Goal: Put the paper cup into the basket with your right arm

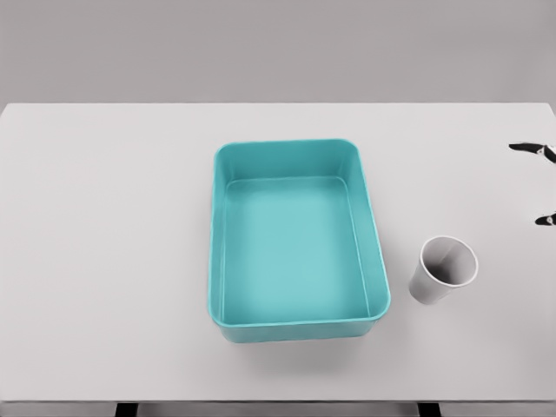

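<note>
White table (104, 261), upright white paper cup (443, 270) beside teal basket (373, 261), right hand (540, 182) fingertips apart.

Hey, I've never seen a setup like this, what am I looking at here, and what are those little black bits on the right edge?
This is a computer-simulated scene, seen from a camera on a humanoid robot's head, looking down at a white table. In the middle sits a teal basket, a shallow rectangular tub with nothing in it. To its right, apart from it, stands a white paper cup, upright with its open mouth showing. The dark bits at the right edge are fingertips of the robot's right hand, just entering the view; too little of it shows to tell how the fingers are set. That hand is not touching the cup, and nothing is held. The left arm is out of view. The job is for the right arm to put the cup into the basket, and that has not begun.
</note>
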`<state>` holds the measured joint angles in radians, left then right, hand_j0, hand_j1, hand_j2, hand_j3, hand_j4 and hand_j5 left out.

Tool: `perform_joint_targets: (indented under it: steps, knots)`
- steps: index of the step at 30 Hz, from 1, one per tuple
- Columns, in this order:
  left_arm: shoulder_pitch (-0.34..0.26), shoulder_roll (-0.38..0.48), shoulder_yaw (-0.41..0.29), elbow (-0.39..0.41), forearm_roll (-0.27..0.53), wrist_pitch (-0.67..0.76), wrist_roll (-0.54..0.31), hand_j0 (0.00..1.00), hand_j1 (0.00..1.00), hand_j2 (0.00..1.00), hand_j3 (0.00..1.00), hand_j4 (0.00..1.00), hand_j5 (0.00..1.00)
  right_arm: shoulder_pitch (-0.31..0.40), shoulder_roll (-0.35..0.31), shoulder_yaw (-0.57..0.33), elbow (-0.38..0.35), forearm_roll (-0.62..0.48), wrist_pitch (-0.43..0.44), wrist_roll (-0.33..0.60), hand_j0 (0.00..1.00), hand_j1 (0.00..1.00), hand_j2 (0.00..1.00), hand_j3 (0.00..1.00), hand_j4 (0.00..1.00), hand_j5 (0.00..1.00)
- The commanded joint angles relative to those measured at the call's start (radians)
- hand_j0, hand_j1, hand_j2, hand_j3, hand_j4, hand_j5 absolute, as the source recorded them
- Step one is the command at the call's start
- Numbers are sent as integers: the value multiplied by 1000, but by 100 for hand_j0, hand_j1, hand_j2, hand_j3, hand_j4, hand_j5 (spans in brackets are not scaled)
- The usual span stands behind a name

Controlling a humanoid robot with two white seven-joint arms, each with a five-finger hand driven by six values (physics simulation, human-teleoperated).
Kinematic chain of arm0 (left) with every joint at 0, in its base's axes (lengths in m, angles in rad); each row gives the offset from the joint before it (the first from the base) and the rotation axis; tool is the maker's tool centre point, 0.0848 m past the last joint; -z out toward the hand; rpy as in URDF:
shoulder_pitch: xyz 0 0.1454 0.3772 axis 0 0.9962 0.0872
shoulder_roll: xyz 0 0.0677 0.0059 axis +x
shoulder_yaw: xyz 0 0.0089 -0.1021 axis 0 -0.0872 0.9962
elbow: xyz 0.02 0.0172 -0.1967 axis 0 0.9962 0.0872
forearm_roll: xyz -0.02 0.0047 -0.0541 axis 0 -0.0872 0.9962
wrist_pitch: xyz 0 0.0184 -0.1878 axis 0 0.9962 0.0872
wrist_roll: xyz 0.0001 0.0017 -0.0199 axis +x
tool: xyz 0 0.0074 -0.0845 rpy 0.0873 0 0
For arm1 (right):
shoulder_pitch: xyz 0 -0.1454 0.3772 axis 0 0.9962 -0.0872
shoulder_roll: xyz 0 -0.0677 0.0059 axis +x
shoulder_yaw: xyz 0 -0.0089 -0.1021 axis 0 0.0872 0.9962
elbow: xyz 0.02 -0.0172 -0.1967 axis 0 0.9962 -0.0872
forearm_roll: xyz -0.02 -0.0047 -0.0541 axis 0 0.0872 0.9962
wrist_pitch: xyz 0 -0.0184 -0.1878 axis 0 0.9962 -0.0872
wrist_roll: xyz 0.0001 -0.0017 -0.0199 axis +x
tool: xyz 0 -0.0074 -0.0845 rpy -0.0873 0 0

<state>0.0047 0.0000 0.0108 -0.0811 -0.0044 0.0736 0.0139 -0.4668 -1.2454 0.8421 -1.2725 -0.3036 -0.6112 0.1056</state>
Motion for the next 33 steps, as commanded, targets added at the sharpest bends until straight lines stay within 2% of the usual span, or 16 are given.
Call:
perform_joint_targets:
  steps: [1,5,13,18,21,27,30,33]
  knots:
    - [0,0,0,1,0,0,0,100,100,100,100,100,100,-1,-29,0,-1,-138,0,-4,100,100,100,100,100,100]
    - [0,0,0,0,0,0,0,100,100,100,100,100,100,92,-26,2,-7,-223,0,-6,100,100,100,100,100,100]
    - [0,0,0,0,0,0,0,100,100,100,100,100,100,186,23,2,-82,-243,0,-6,100,100,100,100,100,100]
    - [1,0,0,0,0,0,0,100,100,100,100,100,100,226,-6,0,-93,-243,0,-6,100,100,100,100,100,100]
    - [0,0,0,0,0,0,0,100,100,100,100,100,100,251,-25,0,-134,-244,0,-7,100,100,100,100,100,100]
    - [1,0,0,0,0,0,0,100,100,100,100,100,100,234,-9,-14,-160,-249,0,-6,100,100,100,100,100,100]
    - [0,0,0,0,0,0,0,100,100,100,100,100,100,191,-9,-14,-177,-249,0,-4,100,100,100,100,100,100]
    - [0,0,0,0,0,0,0,100,100,100,100,100,100,119,-5,-14,-170,-249,0,2,100,100,100,100,100,100]
